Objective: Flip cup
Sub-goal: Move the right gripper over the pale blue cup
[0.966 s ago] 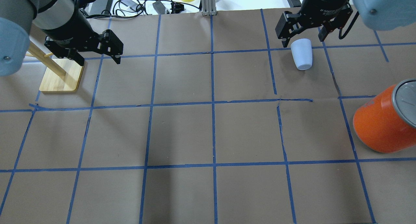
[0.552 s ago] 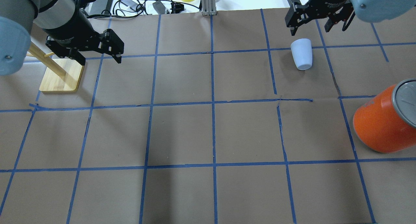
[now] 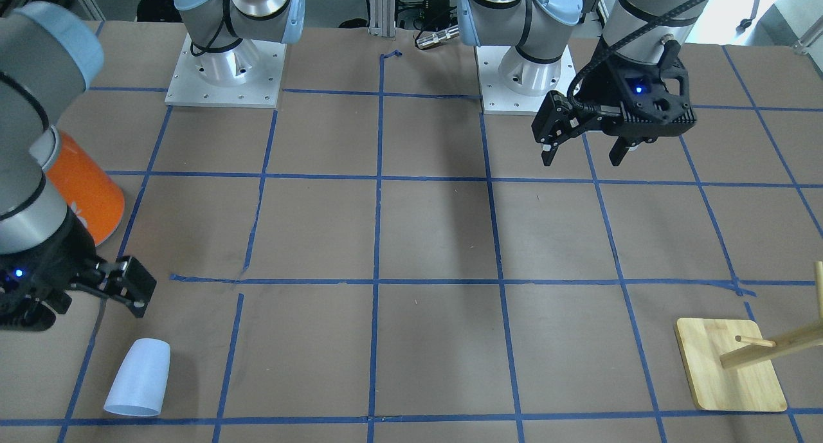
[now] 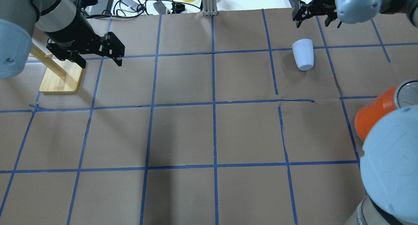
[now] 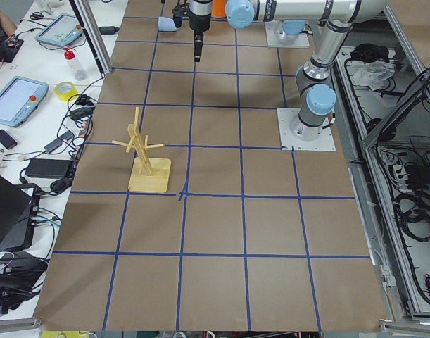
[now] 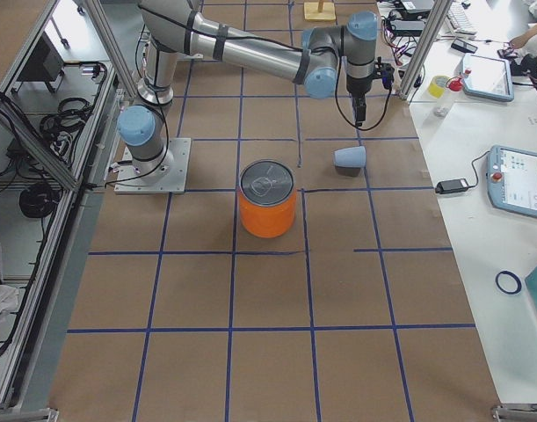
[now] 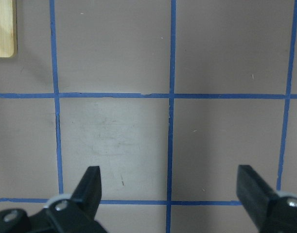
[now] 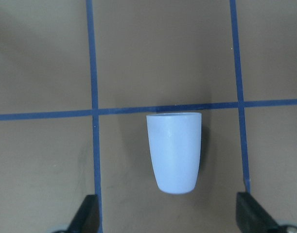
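Two arms reach over a table (image 4: 183, 133) covered in brown paper and marked into squares with blue tape. On the robot's right side of it stands a large orange can (image 6: 268, 215) with a silver lid. A pale mark on its orange side is too small to read. On the left side, at the far edge, stands a wooden peg stand (image 5: 148, 158) on a square bamboo base.

Far smaller is the cup (image 4: 303, 55), plain pale blue-white, with no print on the side that shows. It lies on its side in the far right part of the table, well apart from the can. Its wide rim points away from the robot and sits right at a tape line.

Above it, clear of it, hangs the right gripper (image 8: 167, 204), fingers spread wide and holding nothing. The left gripper (image 7: 168, 174) hovers over bare paper near the stand, its fingers likewise wide apart and empty.
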Available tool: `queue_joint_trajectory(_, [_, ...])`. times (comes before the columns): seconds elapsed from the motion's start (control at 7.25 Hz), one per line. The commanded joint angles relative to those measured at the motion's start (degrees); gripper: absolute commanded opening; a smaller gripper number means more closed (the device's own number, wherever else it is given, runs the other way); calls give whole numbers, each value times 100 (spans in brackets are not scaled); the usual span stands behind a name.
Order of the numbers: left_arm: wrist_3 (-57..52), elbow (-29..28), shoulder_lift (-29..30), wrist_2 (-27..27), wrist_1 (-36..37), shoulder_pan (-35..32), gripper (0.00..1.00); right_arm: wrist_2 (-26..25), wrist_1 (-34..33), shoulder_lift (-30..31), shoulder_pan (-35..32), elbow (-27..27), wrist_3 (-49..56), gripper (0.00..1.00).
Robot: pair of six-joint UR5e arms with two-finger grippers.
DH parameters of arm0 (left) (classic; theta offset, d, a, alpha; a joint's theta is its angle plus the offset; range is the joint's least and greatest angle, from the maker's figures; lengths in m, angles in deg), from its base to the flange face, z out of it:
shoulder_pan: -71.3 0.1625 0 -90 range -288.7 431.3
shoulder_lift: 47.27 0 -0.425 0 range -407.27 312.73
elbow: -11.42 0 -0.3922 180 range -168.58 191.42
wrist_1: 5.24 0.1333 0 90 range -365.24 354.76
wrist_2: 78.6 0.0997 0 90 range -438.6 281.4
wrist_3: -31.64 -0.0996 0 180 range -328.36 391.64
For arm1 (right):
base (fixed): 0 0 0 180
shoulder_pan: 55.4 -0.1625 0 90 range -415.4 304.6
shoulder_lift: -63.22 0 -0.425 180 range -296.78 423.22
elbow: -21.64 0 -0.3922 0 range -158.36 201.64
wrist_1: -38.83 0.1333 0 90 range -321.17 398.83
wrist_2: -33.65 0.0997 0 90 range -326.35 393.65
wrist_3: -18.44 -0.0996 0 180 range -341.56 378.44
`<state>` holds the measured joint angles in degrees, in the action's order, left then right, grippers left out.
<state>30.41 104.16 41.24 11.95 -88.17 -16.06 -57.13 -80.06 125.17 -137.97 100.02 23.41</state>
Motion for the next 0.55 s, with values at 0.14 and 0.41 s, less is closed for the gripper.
queue_joint_trajectory(0.14, [0, 17, -18, 16, -22, 0, 100, -106, -592, -832, 21, -16, 4, 100])
queue_joint_trajectory(0.41, [0, 17, -18, 16, -22, 0, 100, -62, -758, -991, 126, 2, 30, 100])
